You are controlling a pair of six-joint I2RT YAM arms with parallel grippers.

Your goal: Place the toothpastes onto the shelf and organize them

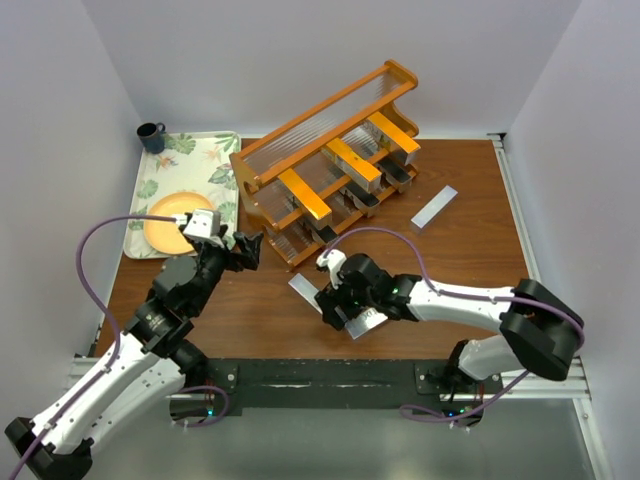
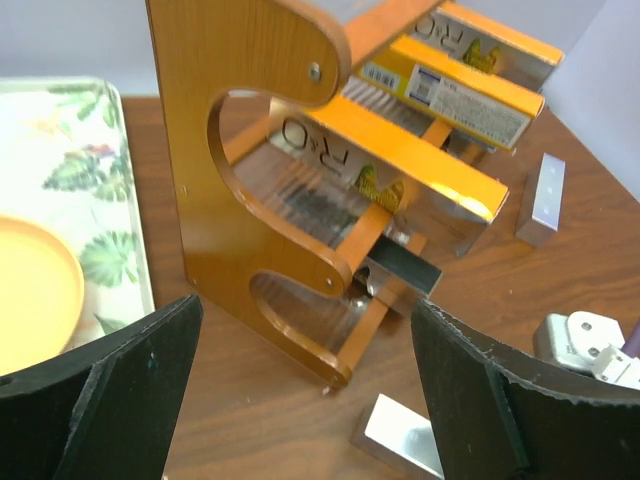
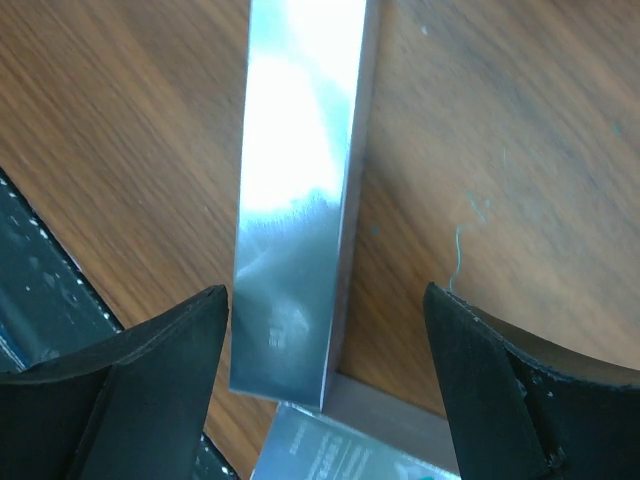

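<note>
The orange-brown shelf stands at the back centre; its end panel shows in the left wrist view. Three orange-gold toothpastes lie across its tiers, with dark grey ones lower down. One silver toothpaste lies on the table right of the shelf. Two more silver ones lie at an angle to each other under my right gripper, which is open just above them. My left gripper is open and empty in front of the shelf's left end.
A floral tray with a yellow plate sits at the back left, and a dark mug stands behind it. White walls close in the table on both sides.
</note>
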